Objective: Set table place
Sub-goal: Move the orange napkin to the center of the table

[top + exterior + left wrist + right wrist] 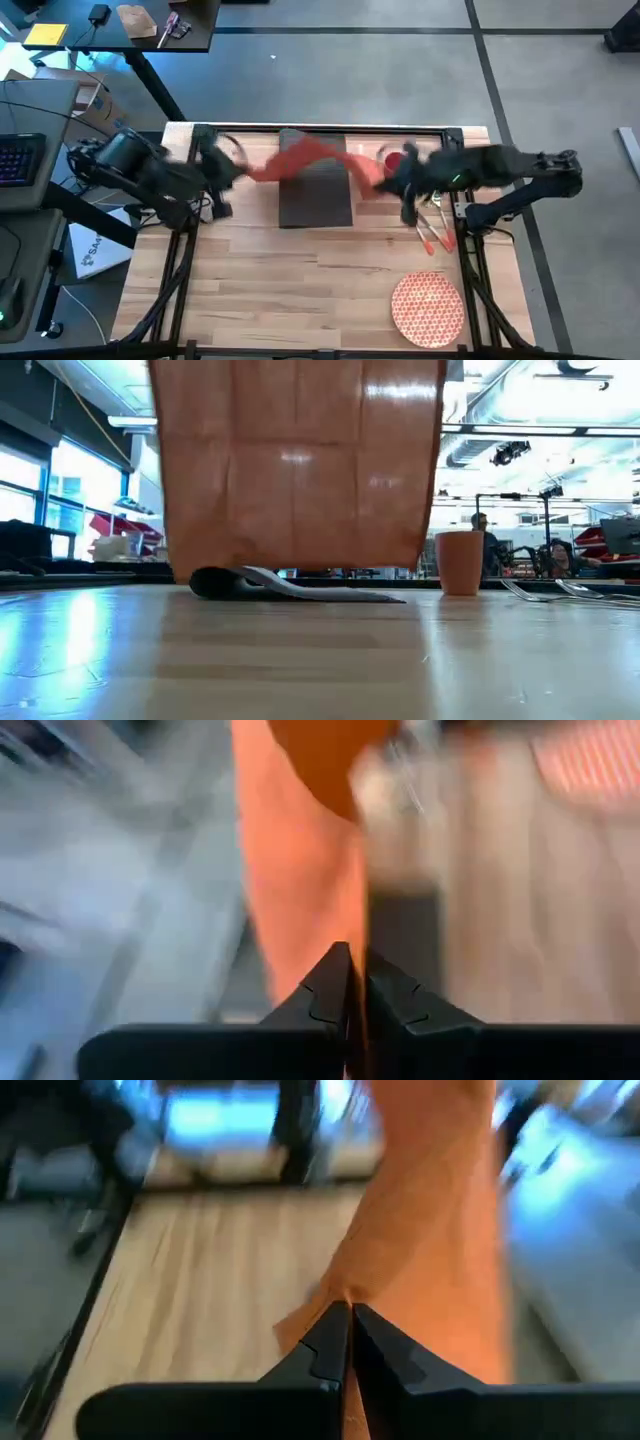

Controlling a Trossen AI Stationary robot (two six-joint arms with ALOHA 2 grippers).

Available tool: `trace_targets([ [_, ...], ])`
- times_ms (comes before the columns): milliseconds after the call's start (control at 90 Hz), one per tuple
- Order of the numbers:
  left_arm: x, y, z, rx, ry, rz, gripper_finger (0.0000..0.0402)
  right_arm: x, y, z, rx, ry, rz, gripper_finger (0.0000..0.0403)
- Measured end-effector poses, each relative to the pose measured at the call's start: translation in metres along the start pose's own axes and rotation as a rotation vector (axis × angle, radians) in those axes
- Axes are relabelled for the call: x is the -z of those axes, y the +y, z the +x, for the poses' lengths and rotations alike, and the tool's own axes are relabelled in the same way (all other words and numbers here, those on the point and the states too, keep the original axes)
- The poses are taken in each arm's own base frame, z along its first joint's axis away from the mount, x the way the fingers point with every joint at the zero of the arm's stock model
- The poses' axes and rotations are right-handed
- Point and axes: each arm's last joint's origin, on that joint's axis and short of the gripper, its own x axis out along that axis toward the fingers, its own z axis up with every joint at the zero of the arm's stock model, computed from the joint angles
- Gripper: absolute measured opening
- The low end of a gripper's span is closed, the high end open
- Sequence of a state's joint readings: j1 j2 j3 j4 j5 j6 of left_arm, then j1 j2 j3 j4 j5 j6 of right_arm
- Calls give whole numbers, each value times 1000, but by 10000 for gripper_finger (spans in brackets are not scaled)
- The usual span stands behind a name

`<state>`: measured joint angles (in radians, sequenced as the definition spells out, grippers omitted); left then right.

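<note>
You see both claws, left claw (350, 982) and right claw (348, 1342), pinching the limp orange napkin (305, 157) taut above the placemat (315, 190); grip corners.

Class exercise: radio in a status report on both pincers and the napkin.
Left pincer and right pincer both shut on orange cloth napkin, stretched in air above dark grey ribbed placemat. Round red-and-white patterned plate sits apart. Nothing obstructing.

A lab or open office: grey floor (400, 90), a dark desk (130, 25) with clutter, a keyboard (18, 160), exposed ceiling ducts (520, 430), and a seated person (482, 545) beyond the wooden surface (300, 290).
</note>
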<state>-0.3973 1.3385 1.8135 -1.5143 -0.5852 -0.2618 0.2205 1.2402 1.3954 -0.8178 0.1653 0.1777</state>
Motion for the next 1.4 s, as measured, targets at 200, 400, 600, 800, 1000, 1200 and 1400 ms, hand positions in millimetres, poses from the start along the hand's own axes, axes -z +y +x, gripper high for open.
trace_targets([
  [200, 5, -71, 57, 301, 245, 60, 0, 79, 33, 66, -210, 127, 10, 0],
  [400, 47, -143, 116, 376, 480, 82, 0, 152, 49, 106, -282, 201, 136, 0],
  [600, 86, -193, 146, 480, 594, 69, 0, 189, 66, 131, -362, 358, 121, 0],
  [800, 95, -217, 151, 520, 588, 45, 0, 211, 79, 146, -332, 482, 157, 8],
  [1000, 94, -226, 143, 553, 563, -30, 10, 208, 91, 147, -351, 481, 179, 61],
  [1200, 86, -222, 118, 691, 476, -34, 55, 177, 105, 144, -399, 380, 186, 121],
  [1400, 89, -210, 98, 675, 464, -39, 79, 172, 117, 167, -382, 299, 212, 126],
])
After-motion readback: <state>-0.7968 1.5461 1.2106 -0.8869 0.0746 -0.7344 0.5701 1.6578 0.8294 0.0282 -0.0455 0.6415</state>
